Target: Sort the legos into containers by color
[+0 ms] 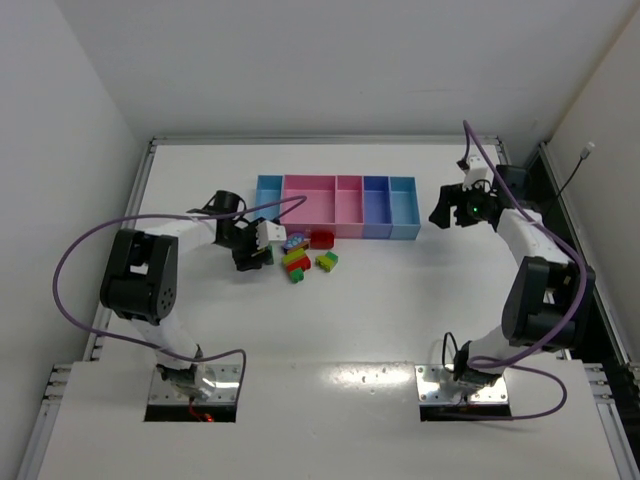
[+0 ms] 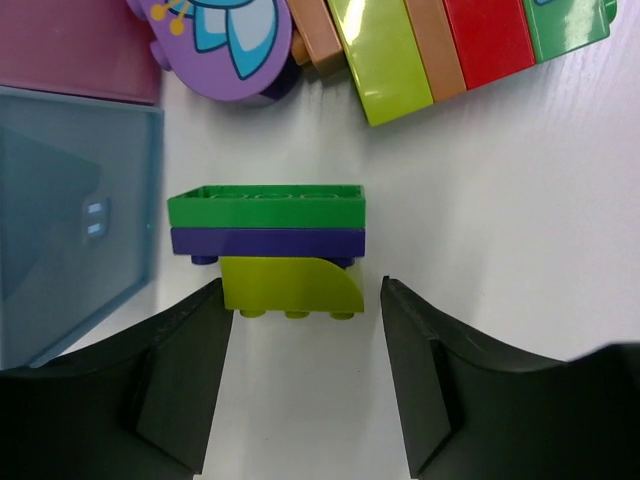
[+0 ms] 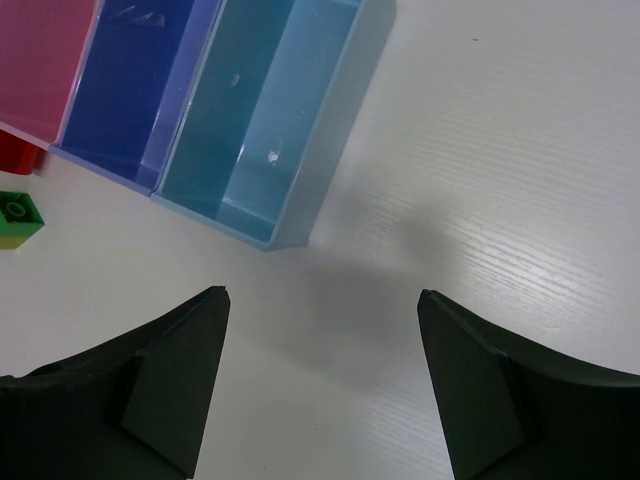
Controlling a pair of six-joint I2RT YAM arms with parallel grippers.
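purple flower brick [image 2: 215, 45] cropped, red brick [image 3: 12, 158] half-hidden

White table [image 1: 400, 300]; joined containers [image 1: 320, 200]; legos [image 1: 296, 262] nearby, some seemingly stacked

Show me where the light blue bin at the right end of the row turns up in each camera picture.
Top external: the right-end light blue bin sits upper middle, closing the row's right end.
Left wrist: not in it; the light blue there is the left-end bin.
Right wrist: top centre, slanted.
Shared landmark: the pink bins, in all three.
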